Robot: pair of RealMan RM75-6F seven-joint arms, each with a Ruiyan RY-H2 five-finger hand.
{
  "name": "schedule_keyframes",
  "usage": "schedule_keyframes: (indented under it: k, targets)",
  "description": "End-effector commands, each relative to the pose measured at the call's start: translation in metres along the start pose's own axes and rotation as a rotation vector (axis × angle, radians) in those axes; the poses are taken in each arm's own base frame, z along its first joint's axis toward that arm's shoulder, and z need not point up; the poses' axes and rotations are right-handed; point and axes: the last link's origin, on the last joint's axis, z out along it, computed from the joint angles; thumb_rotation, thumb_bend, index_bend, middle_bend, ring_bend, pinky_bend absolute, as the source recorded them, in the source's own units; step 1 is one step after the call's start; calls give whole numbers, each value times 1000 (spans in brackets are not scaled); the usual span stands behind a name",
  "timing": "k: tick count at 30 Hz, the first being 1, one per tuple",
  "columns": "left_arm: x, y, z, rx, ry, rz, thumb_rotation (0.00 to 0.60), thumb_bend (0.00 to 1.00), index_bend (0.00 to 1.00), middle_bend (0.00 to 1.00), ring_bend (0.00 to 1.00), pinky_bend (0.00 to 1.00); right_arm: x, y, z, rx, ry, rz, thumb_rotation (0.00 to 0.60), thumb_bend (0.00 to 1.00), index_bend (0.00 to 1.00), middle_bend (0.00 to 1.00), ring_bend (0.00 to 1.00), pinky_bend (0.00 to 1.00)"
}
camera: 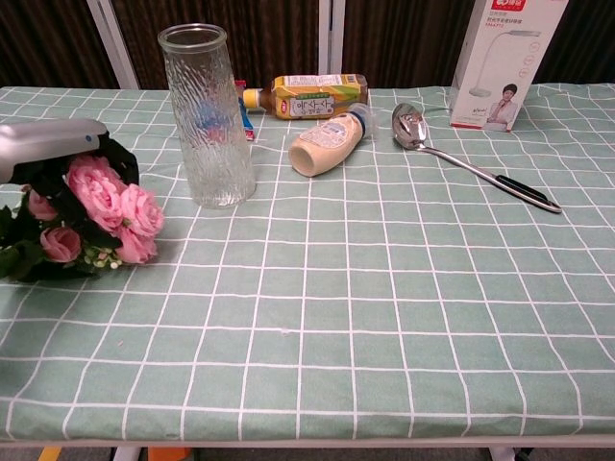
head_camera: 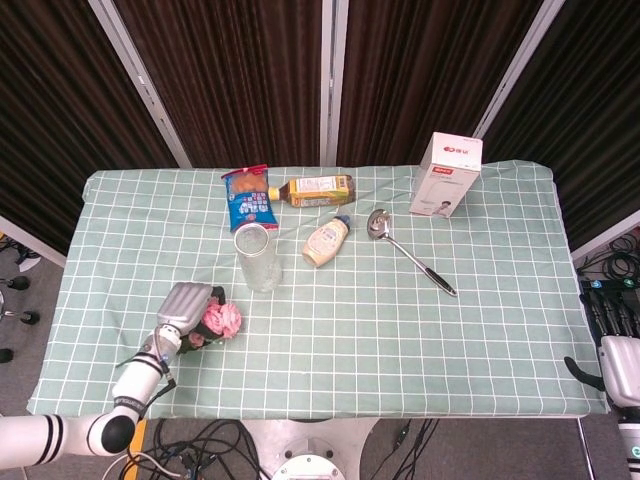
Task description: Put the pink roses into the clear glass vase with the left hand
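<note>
My left hand lies over the pink roses near the table's front left, fingers seemingly wrapped round the bunch though the grip is hidden; the glass vase stands upright just beyond, to the right.

Open cloth lies right of the glass vase; mayonnaise bottle lies nearby.
</note>
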Motion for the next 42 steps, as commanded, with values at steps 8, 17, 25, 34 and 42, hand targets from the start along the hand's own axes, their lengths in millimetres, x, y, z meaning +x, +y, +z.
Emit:
schedule_keyframes:
  k: [8, 17, 25, 34, 42]
  targets:
    - [89, -25, -34, 37, 325, 91, 600, 91, 508, 532, 515, 646, 4, -2, 0, 6, 15, 7, 600, 134, 0, 0, 0, 0]
    - [170, -44, -44, -93, 816, 57, 600, 91, 535, 532, 515, 647, 6, -4, -1, 9, 22, 6, 600, 135, 0, 0, 0, 0]
    - [213, -31, -44, -276, 1135, -361, 600, 93, 536, 534, 515, 655, 2, -7, 1, 0, 6, 9, 600, 136, 0, 0, 0, 0]
    - [233, -15, -36, -366, 1208, -906, 600, 113, 532, 535, 515, 655, -4, -5, 4, -16, -16, 14, 600, 137, 0, 0, 0, 0]
    - [226, -2, -24, -343, 1097, -1163, 600, 123, 527, 535, 515, 652, -7, -2, 5, -28, -21, 19, 600, 136, 0, 0, 0, 0]
